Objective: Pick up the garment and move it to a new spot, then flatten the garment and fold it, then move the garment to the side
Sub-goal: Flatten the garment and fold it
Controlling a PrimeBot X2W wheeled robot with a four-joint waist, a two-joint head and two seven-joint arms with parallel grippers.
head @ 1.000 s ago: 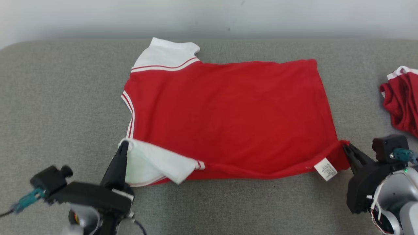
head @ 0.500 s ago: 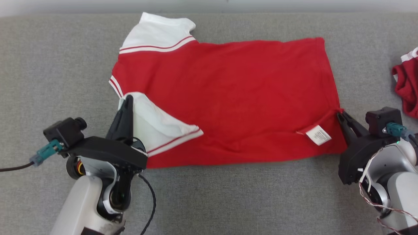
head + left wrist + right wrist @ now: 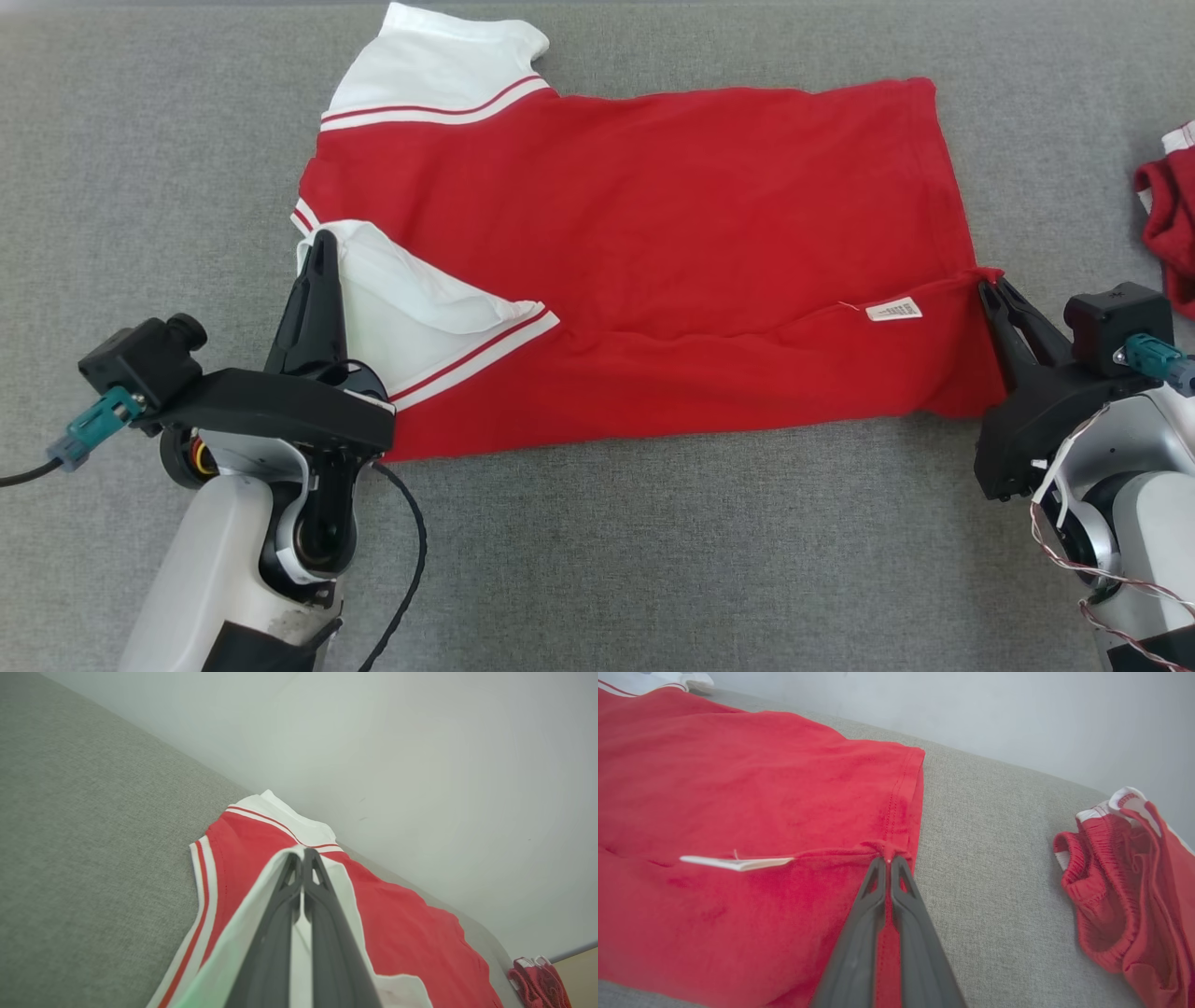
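— What's changed?
— I've carried the shirt's near edge further over itself. Left claw is pinched on the white sleeve, right claw on the hem corner.
— Meaning?
— The fold's nearly made, I'd judge. The shirt lies mid-table, its far half flat.
— And against a second ago?
— Both claws are deeper across the red, the label lies flatter, and the head has tipped down.

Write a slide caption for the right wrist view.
Right claw shut on the hem corner of a red-and-white fabric shirt on a grey woven surface; crumpled red garment nearby.
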